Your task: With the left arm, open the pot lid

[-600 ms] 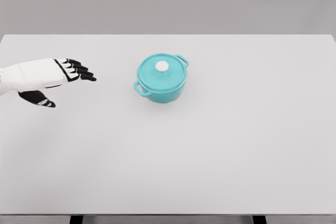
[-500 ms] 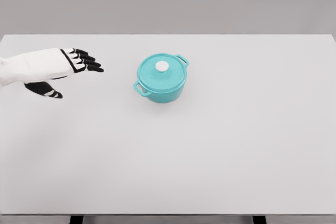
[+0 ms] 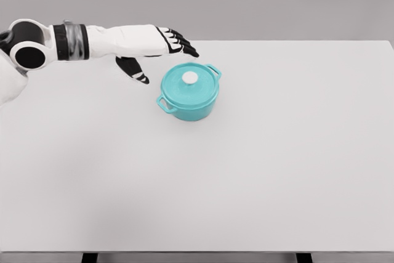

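A teal pot (image 3: 189, 100) with two side handles stands on the white table (image 3: 258, 170), a little left of the middle and toward the back. Its teal lid (image 3: 184, 87) sits on it, topped by a small white knob (image 3: 190, 77). My left hand (image 3: 161, 53) hovers above and just left of the pot, its black fingers (image 3: 181, 44) stretched out over the lid's far rim and the thumb (image 3: 133, 70) hanging down beside the pot. The hand is open and holds nothing. The right arm is out of view.
The left forearm (image 3: 92, 40) and its elbow joint (image 3: 28, 47) reach in from the upper left. The table's far edge runs just behind the pot, with a grey wall beyond it.
The left arm has risen and swung right, from well left of the pot to just above its lid. The pot has not moved.
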You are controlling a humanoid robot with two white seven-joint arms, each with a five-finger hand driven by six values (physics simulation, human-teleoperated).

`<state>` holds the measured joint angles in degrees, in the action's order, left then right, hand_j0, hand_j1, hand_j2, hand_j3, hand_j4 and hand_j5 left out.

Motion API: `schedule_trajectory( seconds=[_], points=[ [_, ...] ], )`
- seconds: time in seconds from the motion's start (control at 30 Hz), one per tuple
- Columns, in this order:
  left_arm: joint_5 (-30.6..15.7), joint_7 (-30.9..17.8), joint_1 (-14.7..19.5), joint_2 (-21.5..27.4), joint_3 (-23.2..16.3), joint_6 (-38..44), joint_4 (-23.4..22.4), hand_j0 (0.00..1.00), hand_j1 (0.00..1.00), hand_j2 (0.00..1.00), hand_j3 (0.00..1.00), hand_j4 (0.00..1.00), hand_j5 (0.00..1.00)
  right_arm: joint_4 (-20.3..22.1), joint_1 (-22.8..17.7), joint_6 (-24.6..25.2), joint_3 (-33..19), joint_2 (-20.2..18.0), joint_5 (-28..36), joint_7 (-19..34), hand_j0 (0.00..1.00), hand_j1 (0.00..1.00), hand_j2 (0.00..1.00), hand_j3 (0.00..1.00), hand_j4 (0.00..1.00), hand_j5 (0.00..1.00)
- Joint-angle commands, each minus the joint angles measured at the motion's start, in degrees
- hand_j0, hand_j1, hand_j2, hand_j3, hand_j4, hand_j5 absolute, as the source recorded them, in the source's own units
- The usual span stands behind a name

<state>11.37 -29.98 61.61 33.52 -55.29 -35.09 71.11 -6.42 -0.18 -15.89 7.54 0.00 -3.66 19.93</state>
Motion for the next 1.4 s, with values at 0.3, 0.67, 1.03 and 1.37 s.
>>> schedule_trajectory(
  seconds=[0.3, 0.67, 1.03, 1.37],
  points=[
    [2.43, -0.78, 2.73, -11.37, -4.12, 0.09, -13.02, 1.00, 1.00, 1.00, 1.00, 1.00, 1.00, 0.00, 0.00, -0.02, 0.02, 0.00, -0.03, 0.02, 1.00, 1.00, 1.00, 1.00, 1.00, 1.00],
    [2.43, -2.36, 3.08, -12.78, -4.12, 0.09, -16.09, 1.00, 1.00, 1.00, 1.00, 1.00, 1.00, 0.00, 0.00, -0.11, 0.02, 0.00, -0.03, 0.02, 1.00, 1.00, 1.00, 1.00, 1.00, 1.00],
    [5.60, -2.54, 3.25, -13.39, -4.21, 0.09, -16.18, 0.97, 0.97, 0.97, 0.97, 0.97, 0.97, 0.00, 0.00, -0.02, 0.02, 0.00, -0.03, 0.02, 1.00, 1.00, 1.00, 1.00, 1.00, 1.00],
    [5.68, -2.53, 3.08, -14.45, -4.30, 0.09, -17.33, 0.66, 0.66, 0.66, 0.66, 0.66, 0.66, 0.00, 0.00, -0.02, -0.06, 0.00, -0.03, 0.02, 1.00, 1.00, 1.00, 1.00, 1.00, 1.00]
  ],
)
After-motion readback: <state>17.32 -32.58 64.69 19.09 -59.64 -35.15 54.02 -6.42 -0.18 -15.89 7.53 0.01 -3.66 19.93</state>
